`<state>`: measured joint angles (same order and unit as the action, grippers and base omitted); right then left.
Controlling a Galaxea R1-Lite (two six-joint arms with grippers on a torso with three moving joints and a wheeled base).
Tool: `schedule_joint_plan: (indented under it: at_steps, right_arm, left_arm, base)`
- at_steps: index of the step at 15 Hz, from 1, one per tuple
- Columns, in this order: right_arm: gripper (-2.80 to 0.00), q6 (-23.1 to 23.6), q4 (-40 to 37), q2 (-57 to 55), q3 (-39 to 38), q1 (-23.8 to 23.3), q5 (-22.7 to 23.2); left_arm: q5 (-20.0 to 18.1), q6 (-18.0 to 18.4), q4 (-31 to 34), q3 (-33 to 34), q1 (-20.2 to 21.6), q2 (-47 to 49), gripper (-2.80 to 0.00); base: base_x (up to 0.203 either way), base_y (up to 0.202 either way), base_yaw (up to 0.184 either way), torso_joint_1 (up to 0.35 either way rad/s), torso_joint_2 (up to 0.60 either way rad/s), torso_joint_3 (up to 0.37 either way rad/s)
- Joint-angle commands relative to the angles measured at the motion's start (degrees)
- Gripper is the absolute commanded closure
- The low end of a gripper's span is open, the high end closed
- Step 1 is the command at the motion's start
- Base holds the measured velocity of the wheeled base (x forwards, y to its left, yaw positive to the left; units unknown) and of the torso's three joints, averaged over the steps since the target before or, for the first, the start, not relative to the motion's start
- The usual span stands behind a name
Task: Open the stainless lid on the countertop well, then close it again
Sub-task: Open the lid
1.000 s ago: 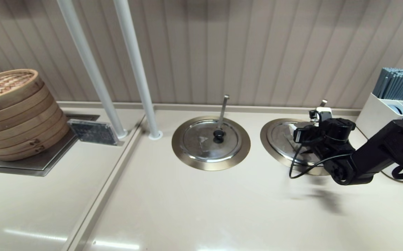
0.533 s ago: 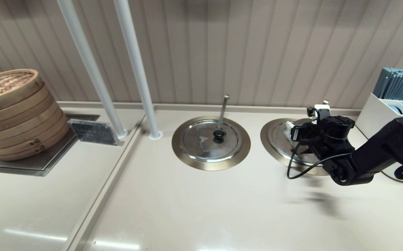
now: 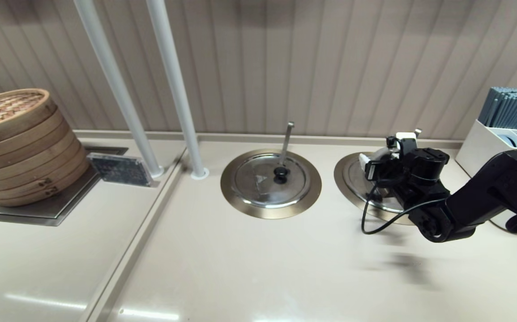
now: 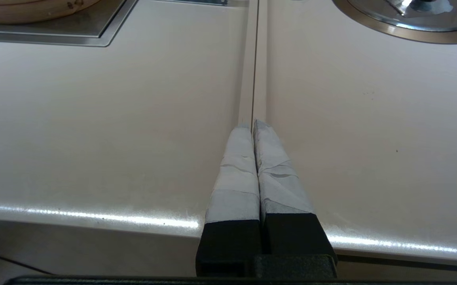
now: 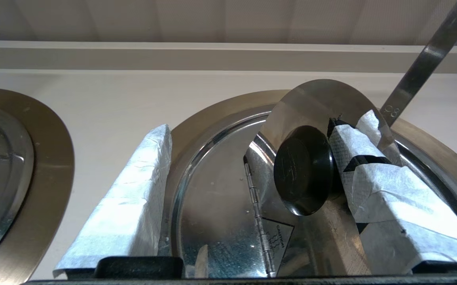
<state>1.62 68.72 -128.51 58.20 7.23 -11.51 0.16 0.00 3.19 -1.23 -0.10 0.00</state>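
Near the bench's back edge toward its right end, the countertop well (image 3: 345, 172) carries the stainless lid (image 5: 220, 206), a ladle handle (image 5: 422, 67) sticking up behind it. The hinged panel (image 5: 315, 107) stands tilted up off the lid. The right claw (image 5: 252, 158) is spread wide, one finger (image 5: 374, 174) touching the black knob (image 5: 301, 170). Since a second ago the claw has shifted left and the panel has lifted. The left claw (image 4: 254, 130), fingers pressed together and holding nothing, hangs at the bench's front edge.
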Motion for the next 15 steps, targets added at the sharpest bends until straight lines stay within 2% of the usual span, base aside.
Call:
schedule_joint_plan:
  at_steps: [1,15]
  right_arm:
    - [-2.80,0.0,0.3,0.5,-0.9,1.0,-0.8]
    - [-2.80,0.3,5.3,5.1,-10.2,11.9,-3.7]
  left_arm:
    - [0.0,0.0,0.1,0.0,0.0,0.0,0.00]
    - [0.0,0.0,0.1,0.0,0.0,0.0,0.00]
  base:
    - [0.000,0.000,0.000,0.000,0.00,0.000]
    - [0.000,0.000,0.000,0.000,0.00,0.000]
